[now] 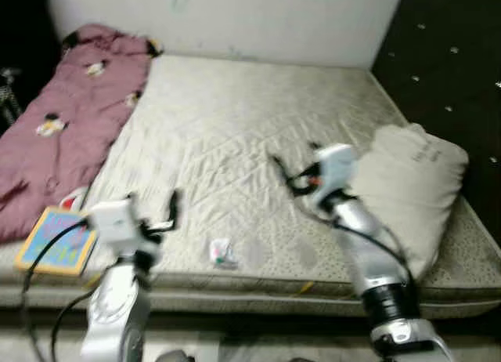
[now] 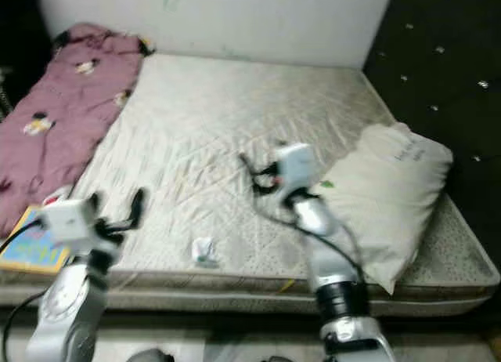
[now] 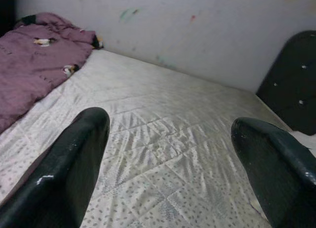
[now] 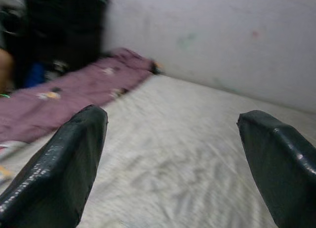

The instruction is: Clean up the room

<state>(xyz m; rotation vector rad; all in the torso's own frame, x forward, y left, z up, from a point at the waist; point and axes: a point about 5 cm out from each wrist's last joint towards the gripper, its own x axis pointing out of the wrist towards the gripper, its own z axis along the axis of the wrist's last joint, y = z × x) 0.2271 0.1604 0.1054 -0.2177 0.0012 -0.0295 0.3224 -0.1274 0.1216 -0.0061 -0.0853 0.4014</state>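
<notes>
A small crumpled wrapper (image 1: 221, 252) lies on the quilted mattress (image 1: 235, 111) near its front edge. A colourful picture book (image 1: 56, 240) rests at the front left corner, beside a pink blanket (image 1: 70, 103) spread along the left side. A cream pillow (image 1: 411, 186) sits on the right side. My left gripper (image 1: 153, 204) hovers open over the front of the mattress, between the book and the wrapper. Open too, my right gripper (image 1: 293, 164) hangs above the mattress middle, just left of the pillow. Both wrist views look across bare mattress between empty fingers (image 3: 74, 164), (image 4: 64, 159).
A white wall (image 1: 235, 17) runs behind the bed. A dark tufted headboard (image 1: 454, 64) stands along the right side. A red and white item (image 1: 72, 197) peeks out beside the book. The pictures are slightly blurred.
</notes>
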